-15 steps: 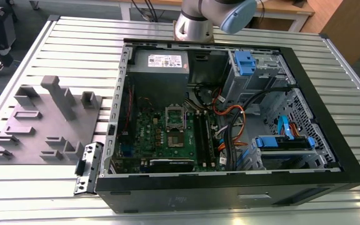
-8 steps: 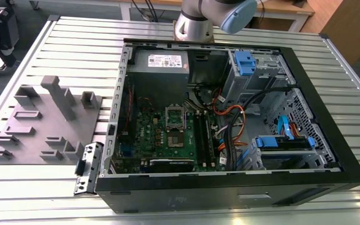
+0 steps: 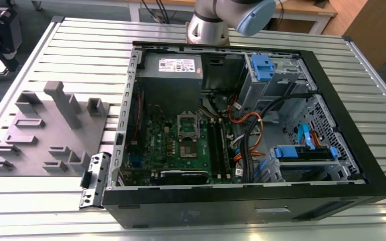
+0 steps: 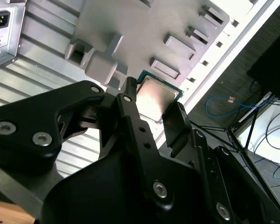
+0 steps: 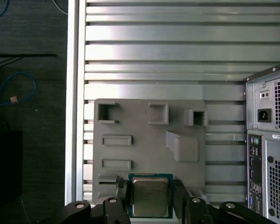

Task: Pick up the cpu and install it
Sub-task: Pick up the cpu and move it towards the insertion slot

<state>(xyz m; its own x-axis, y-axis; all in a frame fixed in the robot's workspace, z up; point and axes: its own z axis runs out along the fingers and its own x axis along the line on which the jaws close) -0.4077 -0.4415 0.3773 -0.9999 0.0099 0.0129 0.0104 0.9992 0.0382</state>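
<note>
**Slatted table (image 5: 154, 46) below, cpu (image 5: 150, 201) in the grip**

Metal slats run across the whole bench, and right over them sits the action. The gripper (image 5: 150, 190) is clamped on the cpu. One black finger (image 5: 122, 193) presses each side of the chip, and its silver-grey top faces the camera with the green rim showing all round. In the second wrist view it is the same story: the square chip is pinched between the two fingertips, squarely held.

Just past the chip lies the grey tray (image 5: 144, 126), flat on the slats. Its square recesses and raised blocks are partly in sight in both wrist views. The cpu is held over the tray's near edge, above it and not in any recess.

Beside the tray, in the first wrist view, stands the case (image 5: 270, 140), with its rear panel, power socket and vent grilles towards us. On the tray's far side the table ends, and a blue cable (image 5: 14, 88) loops on the dark floor.

Out to the exterior view now. The case lies open on the table with the green motherboard (image 3: 173, 145) inside. The tray is just beside it, on the exterior view's left. The arm (image 3: 210, 25) rises behind the case.
</note>
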